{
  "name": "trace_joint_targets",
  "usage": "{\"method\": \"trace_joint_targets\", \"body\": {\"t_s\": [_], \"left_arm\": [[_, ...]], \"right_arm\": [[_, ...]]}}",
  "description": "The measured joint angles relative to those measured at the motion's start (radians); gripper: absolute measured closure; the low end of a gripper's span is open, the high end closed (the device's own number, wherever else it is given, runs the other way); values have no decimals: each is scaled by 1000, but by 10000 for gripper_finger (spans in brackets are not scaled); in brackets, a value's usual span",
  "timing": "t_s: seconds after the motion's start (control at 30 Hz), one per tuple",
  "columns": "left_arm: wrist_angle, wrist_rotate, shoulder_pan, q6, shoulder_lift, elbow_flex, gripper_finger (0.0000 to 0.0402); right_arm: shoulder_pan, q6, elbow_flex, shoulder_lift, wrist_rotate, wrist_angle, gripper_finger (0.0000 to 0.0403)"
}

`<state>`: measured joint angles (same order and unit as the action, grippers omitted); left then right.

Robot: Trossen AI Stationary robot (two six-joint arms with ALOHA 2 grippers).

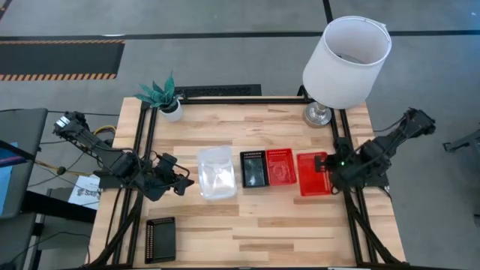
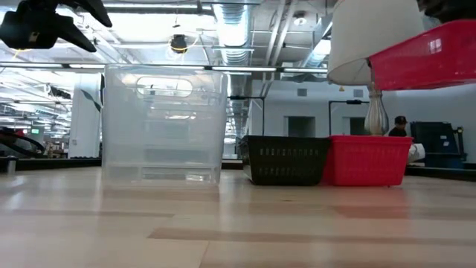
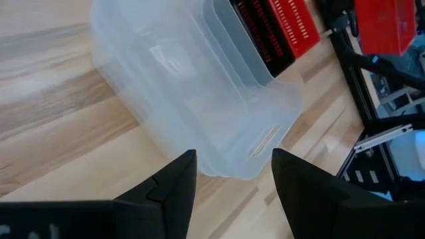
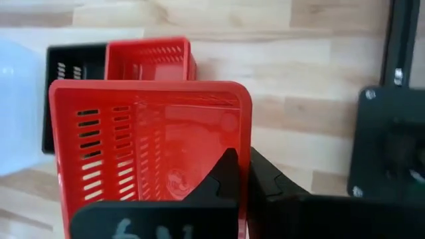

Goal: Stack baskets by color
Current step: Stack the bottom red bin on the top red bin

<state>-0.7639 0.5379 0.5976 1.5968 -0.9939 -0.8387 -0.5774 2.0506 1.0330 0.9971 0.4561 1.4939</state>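
A stack of clear baskets (image 1: 216,172) (image 3: 192,86) stands on the table at centre left. To its right a black basket (image 1: 253,169) and a red basket (image 1: 280,166) sit side by side on the table. A second red basket (image 1: 311,174) (image 2: 428,56) hangs above the table's right part, with my right gripper (image 1: 331,166) shut on it. My left gripper (image 1: 182,180) (image 3: 232,176) is open, raised just left of the clear stack and touching nothing. Another black basket (image 1: 160,238) lies near the front left corner. My right gripper holds the lifted red basket by its wall on the table's right side (image 4: 244,136), one finger (image 4: 222,176) inside the basket and the other outside. The fingers slant down from the table's right. The basket is clear of the table and slightly tilted.
A lamp with a large white shade (image 1: 346,61) stands at the far right corner and a small potted plant (image 1: 161,96) at the far left. Black frame rails (image 1: 146,150) run along both table sides. Bare wood lies in front of the row of baskets.
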Motion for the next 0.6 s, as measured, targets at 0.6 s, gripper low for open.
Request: {"method": "trace_joint_targets", "body": {"t_s": [0.6], "left_arm": [[0,1,0,-7,0,0,219]], "right_arm": [[478,-602,-58,-26,-34,-356,392]]}}
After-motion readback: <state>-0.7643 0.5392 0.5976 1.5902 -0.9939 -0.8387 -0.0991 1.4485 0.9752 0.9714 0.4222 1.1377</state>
